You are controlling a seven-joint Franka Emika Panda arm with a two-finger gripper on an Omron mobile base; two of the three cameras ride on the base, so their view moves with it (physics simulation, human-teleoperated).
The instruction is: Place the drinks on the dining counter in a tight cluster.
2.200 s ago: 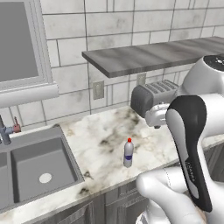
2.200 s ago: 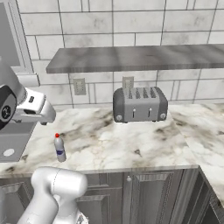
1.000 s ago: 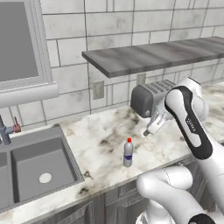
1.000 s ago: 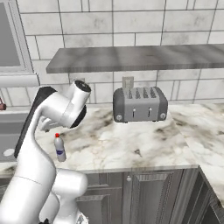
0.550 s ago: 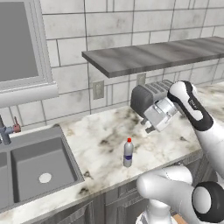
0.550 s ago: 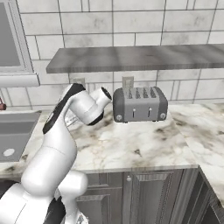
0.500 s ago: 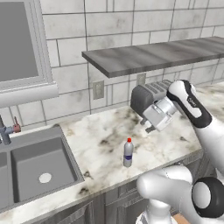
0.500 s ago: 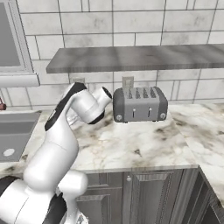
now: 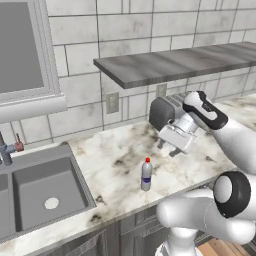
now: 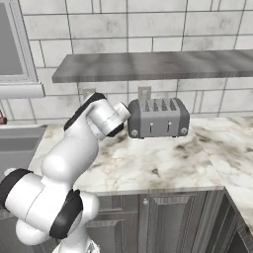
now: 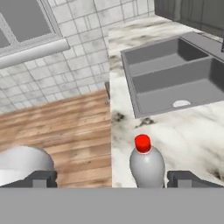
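A small clear bottle (image 9: 146, 175) with a red cap and a blue label stands upright on the marble counter (image 9: 120, 160) by the sink. My gripper (image 9: 167, 149) hangs above it and to its right, not touching it. In the hand view the bottle (image 11: 146, 164) appears between my two fingertips, nearer the right one, and the gripper (image 11: 113, 179) is open and holds nothing. My arm hides the bottle in the right base view. The dining counter is out of view.
A grey toaster (image 10: 158, 118) stands against the tiled wall just behind my hand. A grey shelf (image 9: 175, 62) runs overhead. The steel sink (image 9: 40, 192) with its faucet (image 9: 7, 150) lies to the left. The counter's front edge is close to the bottle.
The arm has swung out from beside the base over the counter. The hand has come down and left toward the bottle, which has stayed put.
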